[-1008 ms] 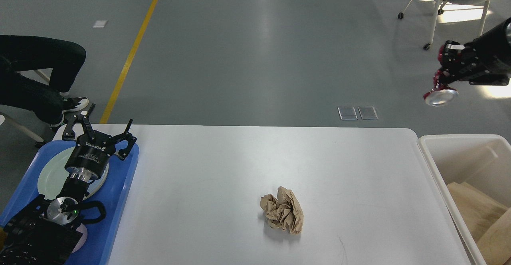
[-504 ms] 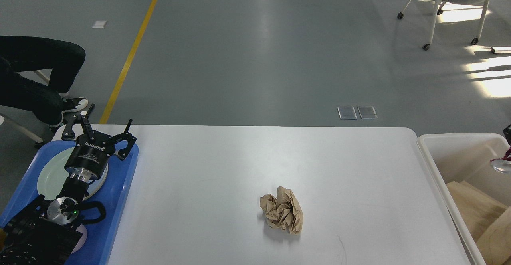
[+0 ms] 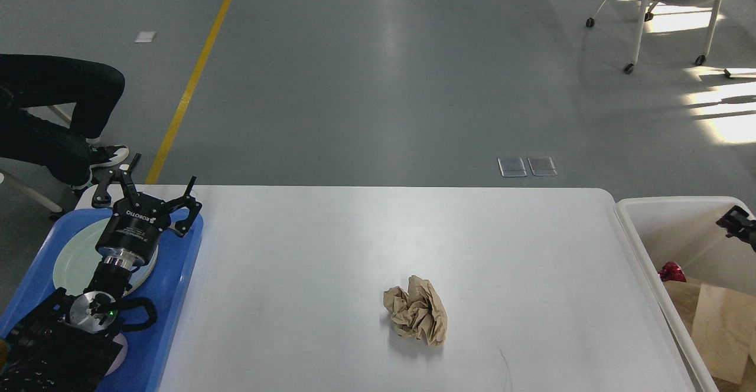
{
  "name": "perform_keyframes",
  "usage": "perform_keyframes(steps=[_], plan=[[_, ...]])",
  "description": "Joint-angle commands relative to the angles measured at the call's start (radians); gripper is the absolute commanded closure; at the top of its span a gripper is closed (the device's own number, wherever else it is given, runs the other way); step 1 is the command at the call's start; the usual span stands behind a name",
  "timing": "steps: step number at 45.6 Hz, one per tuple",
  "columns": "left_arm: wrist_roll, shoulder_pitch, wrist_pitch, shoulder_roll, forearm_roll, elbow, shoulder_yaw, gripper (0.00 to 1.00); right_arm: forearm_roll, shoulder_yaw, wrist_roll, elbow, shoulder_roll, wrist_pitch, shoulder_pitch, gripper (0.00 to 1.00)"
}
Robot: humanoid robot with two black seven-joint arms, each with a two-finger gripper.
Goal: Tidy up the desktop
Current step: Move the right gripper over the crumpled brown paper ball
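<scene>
Large white rectangular desk (image 3: 331, 244) w/ rounded corners fills the lower middle of the head view. One crumpled brown paper ball (image 3: 416, 310) lies on it, a bit right of centre, toward the near edge, well apart from both arms.

Left end effector (image 3: 147, 188): black, fingers spread apart, holding nothing, hovering over the far end of the blue plastic tray (image 3: 177, 280) at the desk's left side. A pale green round plate (image 3: 74, 262) sits in the tray, partly hidden by the arm.

Right end effector (image 3: 737, 222): only a small dark bit shows at the right edge, above the cream-white plastic bin (image 3: 641, 244); can't tell if fingers are apart or together. Bin sits just beside the desk's right end & holds a small crumpled red object (image 3: 671, 271) and flat brown paper (image 3: 717, 327).
</scene>
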Motion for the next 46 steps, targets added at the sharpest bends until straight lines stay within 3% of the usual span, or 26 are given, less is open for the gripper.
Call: perform_keyframes(steps=[1, 7, 15, 28, 38, 46], plan=[[0.000, 0.000, 0.000, 0.000, 0.000, 0.000, 0.000, 0.03, 0.000, -0.019, -0.005, 0.008, 0.065, 0.002, 0.086, 0.00], [0.000, 0.000, 0.000, 0.000, 0.000, 0.000, 0.000, 0.03, -0.002, -0.048, -0.007, 0.030, 0.106, 0.041, 0.198, 0.00], [0.000, 0.000, 0.000, 0.000, 0.000, 0.000, 0.000, 0.03, 0.028, -0.171, -0.007, 0.123, 0.192, 0.173, 0.405, 0.00], [0.000, 0.000, 0.000, 0.000, 0.000, 0.000, 0.000, 0.03, 0.092, -0.261, 0.001, 0.485, 0.260, 0.400, 0.810, 0.00], [0.000, 0.000, 0.000, 0.000, 0.000, 0.000, 0.000, 0.03, 0.095, -0.246, 0.001, 0.663, 0.281, 0.583, 1.086, 0.00], [0.000, 0.000, 0.000, 0.000, 0.000, 0.000, 0.000, 0.03, 0.115, -0.238, 0.003, 0.763, 0.350, 0.579, 1.197, 0.00]])
